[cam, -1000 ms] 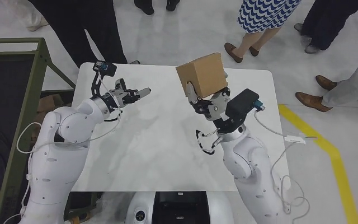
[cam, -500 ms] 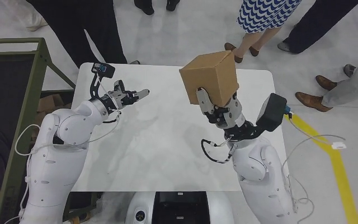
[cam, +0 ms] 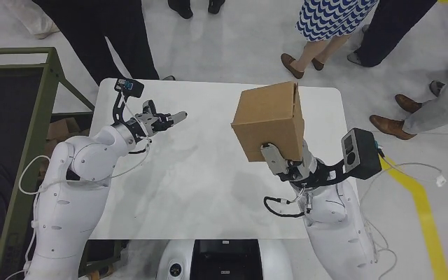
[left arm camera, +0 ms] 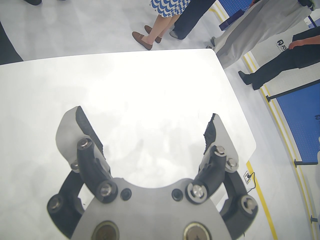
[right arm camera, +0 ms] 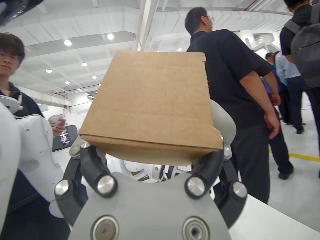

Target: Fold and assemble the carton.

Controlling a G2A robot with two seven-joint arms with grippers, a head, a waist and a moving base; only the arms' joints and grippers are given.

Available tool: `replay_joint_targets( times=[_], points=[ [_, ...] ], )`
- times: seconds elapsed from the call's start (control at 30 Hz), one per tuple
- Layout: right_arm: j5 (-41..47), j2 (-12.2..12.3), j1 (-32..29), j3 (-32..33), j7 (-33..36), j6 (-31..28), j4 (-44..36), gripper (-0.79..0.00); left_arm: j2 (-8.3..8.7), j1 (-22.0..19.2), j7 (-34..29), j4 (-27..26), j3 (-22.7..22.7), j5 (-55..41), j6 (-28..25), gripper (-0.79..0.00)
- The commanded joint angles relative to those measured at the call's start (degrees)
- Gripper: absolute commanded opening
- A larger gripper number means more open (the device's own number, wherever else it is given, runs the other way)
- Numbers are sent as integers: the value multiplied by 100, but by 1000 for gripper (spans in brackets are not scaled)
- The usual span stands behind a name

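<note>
"Above the right side of the tabletop [cam: 203,175], what did the R arm have?"

"The carton [cam: 269,120]. Brown cardboard, squared up into a box shape, held up off the surface & tilted. Right end effector [cam: 283,157] was clamped on its lower end, a finger on each side."

"Wrist cam agree?"

"Yep. Right wrist view had the carton [right arm camera: 152,103] sitting betw. the fingers of the right end effector [right arm camera: 152,138], w/ a flat face toward the lens and a folded edge along the near end. Couldn't tell if the far end was closed."

"And the L arm?"

"Left end effector [cam: 166,117] was over the far-left part of the tabletop, well apart from the carton. Spread wide, nothing in it. Left wrist view showed the left end effector [left arm camera: 146,123] w/ its dark pads [left arm camera: 87,126] apart over bare white tabletop [left arm camera: 125,81]."

"Anything else nearby?"

"Green-framed cart [cam: 28,84] just beside the tabletop's left edge. Yellow floor line [cam: 413,189] ran past the right edge."
</note>
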Motion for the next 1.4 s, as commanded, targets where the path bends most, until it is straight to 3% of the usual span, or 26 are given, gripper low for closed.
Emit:
replay_joint_targets(
  times=[0.0,0.33,0.43,0.7,0.87,1.0,1.17,1.37],
  points=[
    [62,8,8,15,38,-55,22,-785,0,0,0,0,0,0,0,0],
    [33,9,9,22,57,-27,13,-785,0,0,0,0,0,0,0,0],
    [-504,28,30,72,206,65,-220,-785,0,0,0,0,0,0,0,0],
    [-3032,72,20,184,-130,271,-841,-785,0,0,0,0,0,0,0,0],
    [-5207,133,-82,45,-423,735,-1244,-785,0,0,0,0,0,0,0,0],
    [-6204,187,-180,-75,-822,1089,-1341,-785,0,0,0,0,0,0,0,0],
    [-7082,255,-369,-128,-1023,1525,-1506,-785,0,0,0,0,0,0,0,0],
    [-7316,312,-538,-181,-994,1691,-1570,-785,0,0,0,0,0,0,0,0]
  ],
)
